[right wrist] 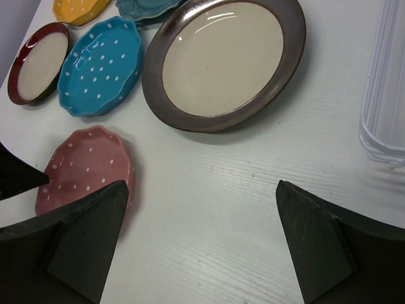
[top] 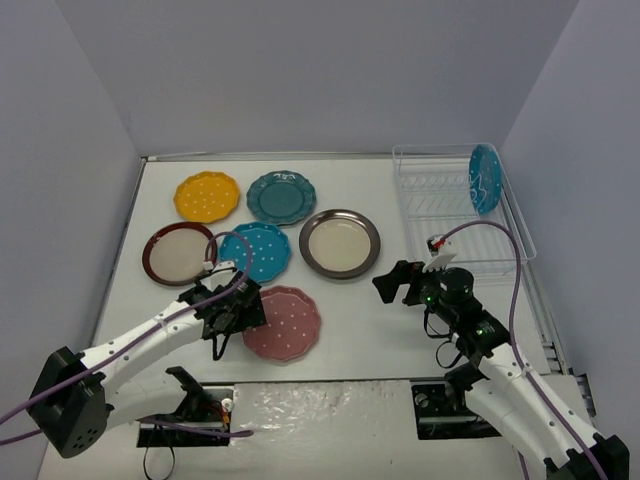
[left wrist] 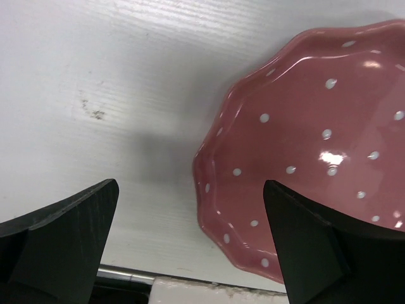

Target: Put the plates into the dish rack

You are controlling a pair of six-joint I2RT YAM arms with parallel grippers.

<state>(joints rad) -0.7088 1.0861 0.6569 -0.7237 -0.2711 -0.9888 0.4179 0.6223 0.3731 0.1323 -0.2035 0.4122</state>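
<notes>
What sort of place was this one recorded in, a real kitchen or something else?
Probably a lab test cell, not a kitchen: plain grey partition walls box in a white table, where a white wire dish rack and a pink dotted scalloped plate, among others, look staged.

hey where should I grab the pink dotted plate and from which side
Take the pink plate by its scalloped rim, on the edge facing the left hand, which is open at that edge. The plate lies flat on the table, so it is probably best to come in low from that side, with one finger under the upturned lip and the other on the inner slope.
</notes>
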